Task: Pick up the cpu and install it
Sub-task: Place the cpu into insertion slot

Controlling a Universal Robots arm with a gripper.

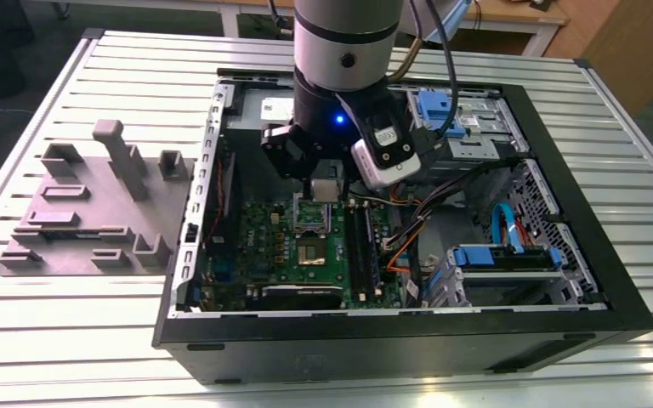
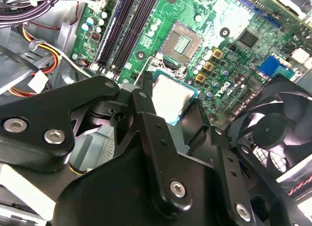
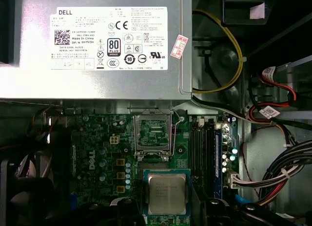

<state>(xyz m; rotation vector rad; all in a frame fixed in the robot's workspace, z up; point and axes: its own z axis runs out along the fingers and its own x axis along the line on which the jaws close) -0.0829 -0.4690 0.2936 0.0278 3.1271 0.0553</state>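
- A grey moulded tray [image 1: 77, 217] with upright pegs lies on the slatted metal surface [image 1: 65, 348] at the exterior view's left, just beside the case.
- The black computer case [image 1: 417, 344] sits in the middle with its open side up. The green motherboard [image 1: 261, 246] lies flat on its floor.
- The arm [image 1: 343, 42] stands over the case, and its claw [image 1: 322, 185] is pinching the cpu [image 3: 166, 194], silver top toward the wrist cameras.
- The cpu hangs above the board, just beside the bare socket [image 3: 152, 132] and not in it.
- The grey power supply box [image 3: 97, 46] lies on the socket's other side.
- Long black memory sticks [image 1: 360, 242] run alongside the socket, toward the exterior view's right.
- Next come bundled cables [image 1: 417, 229], then blue drive carriers [image 1: 506, 257] near the case's right wall.
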